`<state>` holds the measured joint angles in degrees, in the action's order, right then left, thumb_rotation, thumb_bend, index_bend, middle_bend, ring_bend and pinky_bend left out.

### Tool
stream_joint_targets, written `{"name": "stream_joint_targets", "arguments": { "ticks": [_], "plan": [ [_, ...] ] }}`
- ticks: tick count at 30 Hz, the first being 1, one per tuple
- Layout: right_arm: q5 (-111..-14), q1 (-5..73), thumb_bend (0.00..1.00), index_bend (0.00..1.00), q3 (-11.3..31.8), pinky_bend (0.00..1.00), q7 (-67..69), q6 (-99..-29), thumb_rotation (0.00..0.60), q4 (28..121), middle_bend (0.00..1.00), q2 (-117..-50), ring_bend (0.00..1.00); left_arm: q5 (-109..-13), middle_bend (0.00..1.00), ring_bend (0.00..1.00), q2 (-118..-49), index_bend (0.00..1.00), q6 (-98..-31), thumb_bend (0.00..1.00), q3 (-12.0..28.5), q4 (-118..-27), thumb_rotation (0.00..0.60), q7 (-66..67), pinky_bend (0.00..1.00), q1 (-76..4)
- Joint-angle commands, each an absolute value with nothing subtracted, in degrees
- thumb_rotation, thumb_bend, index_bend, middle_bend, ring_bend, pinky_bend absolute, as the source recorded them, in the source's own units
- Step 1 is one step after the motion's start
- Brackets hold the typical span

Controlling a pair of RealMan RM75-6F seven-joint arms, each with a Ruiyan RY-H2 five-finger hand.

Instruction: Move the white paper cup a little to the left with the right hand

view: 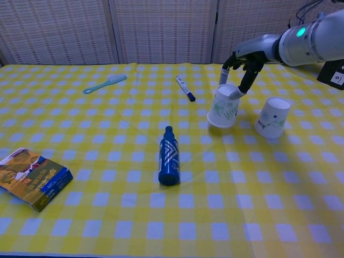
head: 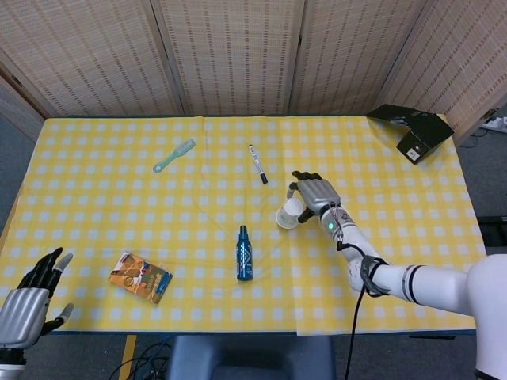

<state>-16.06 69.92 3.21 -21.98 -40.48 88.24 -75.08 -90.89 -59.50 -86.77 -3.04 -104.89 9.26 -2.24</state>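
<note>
Bare cloth lies between the blue bottle (view: pixel 169 156), marker (view: pixel 185 88) and second cup (view: pixel 272 117).

The right hand (head: pixel 314 192) has a ribbed silver-grey back and black fingers (view: pixel 250 75) with pale tips. Behind those fingers the wrist carries a small green light, then a white forearm ringed by black bands, with a thin black cable hanging off it. The left hand (head: pixel 25 302) matches: silver shell, black fingers (head: pixel 46 267) tipped grey.
</note>
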Motion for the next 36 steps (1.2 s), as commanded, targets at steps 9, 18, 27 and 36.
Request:
{"name": "stream_joint_targets", "arguments": {
  "ticks": [9, 18, 27, 36],
  "plan": [
    [-9.6, 72.7, 0.29, 0.37, 0.4, 0.0, -27.1, -40.4, 0.6, 84.9, 0.02, -79.0, 0.0, -91.6, 0.0, 0.0, -59.0, 0.0, -87.2, 0.32, -3.1, -104.9, 0.6, 8.6, 0.23, -1.6],
    [-7.9, 72.8, 0.22, 0.01, 0.6, 0.0, -26.4, -36.3, 0.6, 84.9, 0.0, -77.3, 0.0, -91.3, 0.0, 0.0, -59.2, 0.0, -86.7, 0.32, -2.9, -104.8, 0.6, 9.2, 0.23, -1.7],
    [-21.7, 66.2, 0.16, 0.0, 4.9, 0.0, -20.1, -44.3, 0.6, 103.1, 0.0, -62.2, 0.0, -91.0, 0.0, 0.0, -60.3, 0.0, -85.4, 0.32, -3.0, -104.8, 0.6, 11.5, 0.23, -2.0],
    [-57.7, 42.5, 0.16, 0.0, -2.3, 0.0, -12.1, -66.7, 0.6, 123.8, 0.0, -45.7, 0.0, -89.5, 0.0, 0.0, -62.2, 0.0, -83.3, 0.32, -2.6, -104.9, 0.6, 15.4, 0.23, -2.8]
  ]
}}
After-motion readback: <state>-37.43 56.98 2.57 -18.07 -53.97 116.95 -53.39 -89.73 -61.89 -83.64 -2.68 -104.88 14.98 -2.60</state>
